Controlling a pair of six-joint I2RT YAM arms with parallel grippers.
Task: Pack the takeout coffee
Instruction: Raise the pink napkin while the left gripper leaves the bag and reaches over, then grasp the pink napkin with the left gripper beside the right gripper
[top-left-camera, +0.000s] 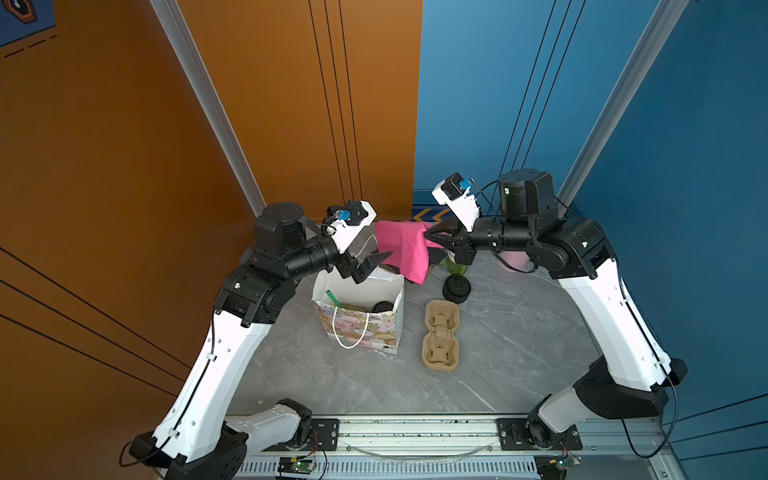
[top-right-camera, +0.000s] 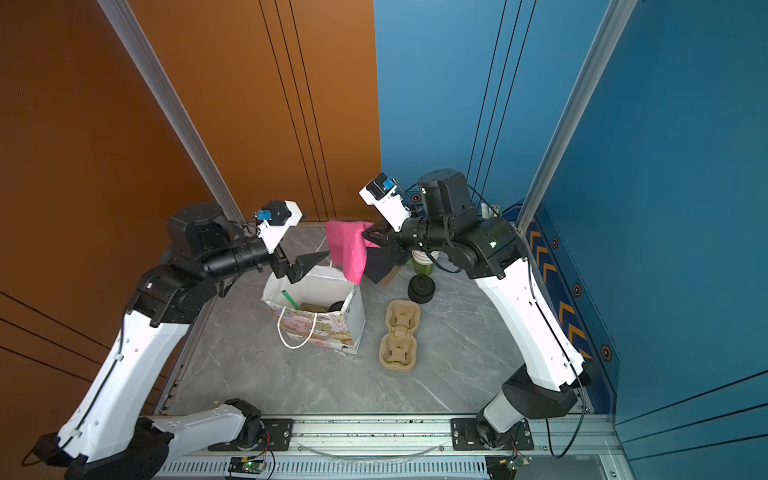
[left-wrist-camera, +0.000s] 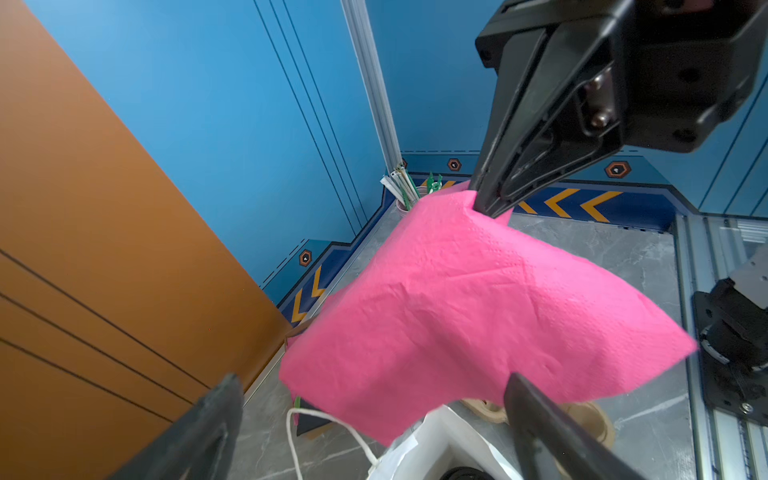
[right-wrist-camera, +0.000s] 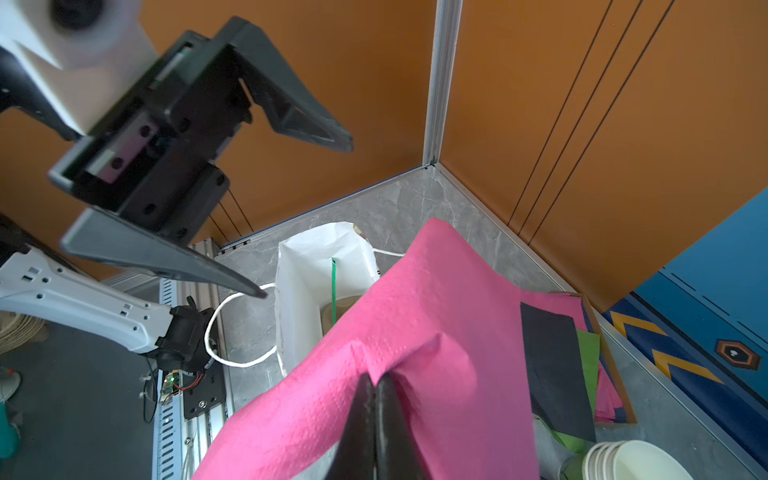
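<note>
My right gripper (top-left-camera: 428, 237) (right-wrist-camera: 376, 376) is shut on a corner of a pink napkin (top-left-camera: 405, 249) (left-wrist-camera: 478, 311) (right-wrist-camera: 436, 311). The napkin hangs in the air behind the open white gift bag (top-left-camera: 320, 291) (right-wrist-camera: 299, 266). My left gripper (top-left-camera: 374, 266) (left-wrist-camera: 372, 378) is open above the bag's far rim, facing the napkin's lower edge and holding nothing. Of the takeout coffee only a black lid (top-left-camera: 382, 306) (top-right-camera: 336, 306) shows, deep in the bag. Its cup is hidden.
A green straw (top-left-camera: 333, 298) leans inside the bag. A brown two-cup carrier (top-left-camera: 441, 334) lies right of the bag, with a stack of black lids (top-left-camera: 456, 287) behind it. Stacked white cups (right-wrist-camera: 623, 457) and a napkin tray (right-wrist-camera: 552, 365) sit under the right arm. A straw holder (left-wrist-camera: 405, 187) stands in the back corner.
</note>
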